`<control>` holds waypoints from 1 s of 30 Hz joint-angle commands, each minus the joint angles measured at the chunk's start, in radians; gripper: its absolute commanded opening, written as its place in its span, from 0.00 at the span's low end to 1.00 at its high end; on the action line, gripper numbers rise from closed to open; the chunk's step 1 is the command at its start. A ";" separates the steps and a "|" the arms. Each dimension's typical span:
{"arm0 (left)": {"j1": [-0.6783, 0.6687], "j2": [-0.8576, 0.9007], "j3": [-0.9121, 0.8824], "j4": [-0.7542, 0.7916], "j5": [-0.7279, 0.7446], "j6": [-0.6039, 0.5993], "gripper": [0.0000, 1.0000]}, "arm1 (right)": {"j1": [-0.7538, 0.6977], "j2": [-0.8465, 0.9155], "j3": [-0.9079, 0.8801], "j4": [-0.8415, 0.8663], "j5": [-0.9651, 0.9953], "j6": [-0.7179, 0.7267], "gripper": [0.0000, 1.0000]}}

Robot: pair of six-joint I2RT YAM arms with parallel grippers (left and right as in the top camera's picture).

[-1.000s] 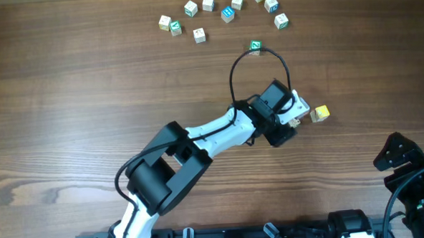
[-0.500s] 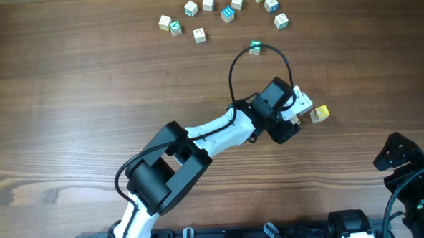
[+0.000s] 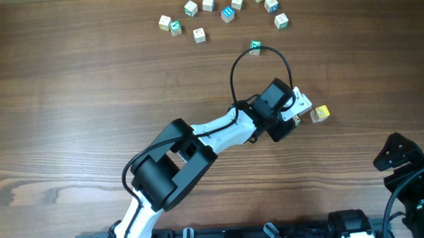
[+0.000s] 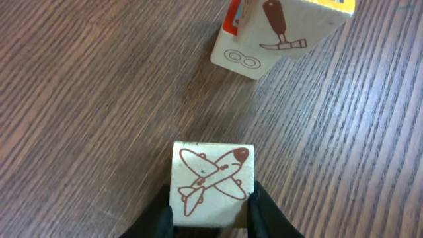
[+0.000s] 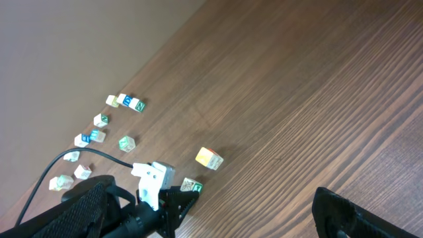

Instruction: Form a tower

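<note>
My left gripper (image 4: 213, 213) is shut on a pale wooden cube (image 4: 213, 178) with a brown aeroplane drawn on its near face. The cube sits low over the table. Just beyond it stands a second cube (image 4: 264, 36) with a yellow top and a hammer print; the two are apart. From overhead the left gripper (image 3: 299, 118) sits right beside this yellow cube (image 3: 320, 113). A small tower is in view: the yellow cube stands on another cube. My right gripper (image 5: 211, 198) is wide open and empty at the near right (image 3: 400, 157).
Several loose letter cubes (image 3: 222, 14) lie in an arc at the far edge. A single green-faced cube (image 3: 255, 47) lies nearer. A black cable (image 3: 259, 59) loops above the left wrist. The left arm (image 3: 198, 141) stretches diagonally across the table's middle.
The left gripper has crept slightly toward the yellow cube and shut on the aeroplane cube. The arm's near links swung a little to the right. The right arm has not moved.
</note>
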 commanded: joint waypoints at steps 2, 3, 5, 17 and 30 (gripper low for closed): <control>0.002 -0.116 -0.006 -0.089 -0.132 0.000 0.12 | 0.000 0.000 -0.008 0.001 -0.008 0.010 0.99; 0.002 -0.156 -0.006 -0.110 -0.166 0.000 0.13 | 0.000 0.000 -0.008 0.001 -0.008 0.010 0.99; 0.002 -0.209 -0.006 -0.145 -0.194 0.001 0.18 | 0.000 0.000 -0.008 0.000 -0.008 0.010 0.99; -0.058 -0.209 -0.006 -0.188 0.042 -0.004 0.27 | 0.000 0.000 -0.008 -0.013 -0.008 0.006 0.99; -0.082 -0.083 -0.007 -0.174 -0.063 -0.003 0.48 | 0.000 0.000 -0.008 -0.005 -0.013 0.006 1.00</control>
